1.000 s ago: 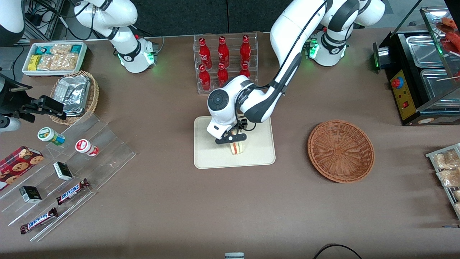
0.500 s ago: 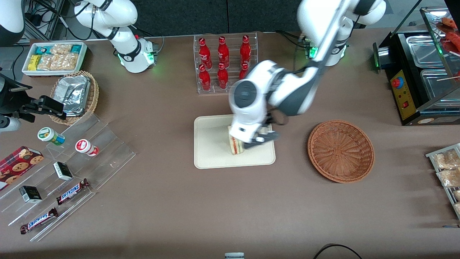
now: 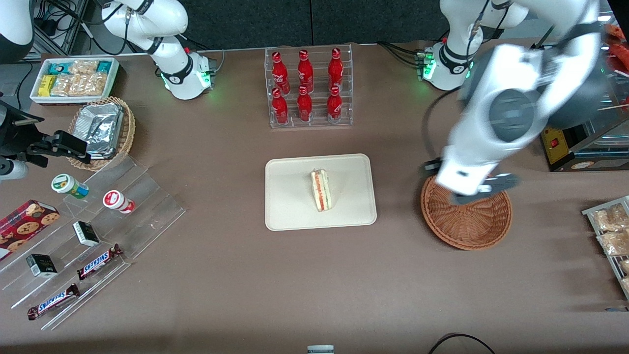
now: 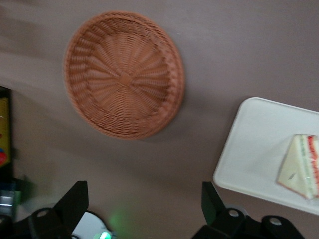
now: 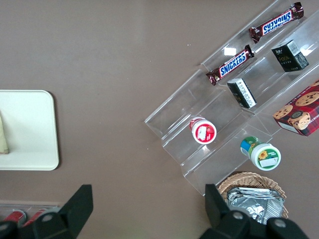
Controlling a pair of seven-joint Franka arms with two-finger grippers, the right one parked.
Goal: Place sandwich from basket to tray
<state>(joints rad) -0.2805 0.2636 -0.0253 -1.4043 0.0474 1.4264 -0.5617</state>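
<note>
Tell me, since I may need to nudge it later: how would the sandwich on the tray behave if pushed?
The sandwich stands on a narrow edge on the tray, so it would probably tip. Its pale bread looks soft and light. The gripper hangs open above the basket.

Six red bottles (image 3: 304, 87) in rack above tray (image 3: 290, 211). One sandwich (image 3: 321, 190) on it. One basket (image 3: 467, 221) beside, under gripper (image 3: 469, 189), fingers spread. Two Snickers bars (image 3: 98, 260).

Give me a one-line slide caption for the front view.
Sandwich lies on the tray while the open, empty gripper hangs above the empty basket.
</note>
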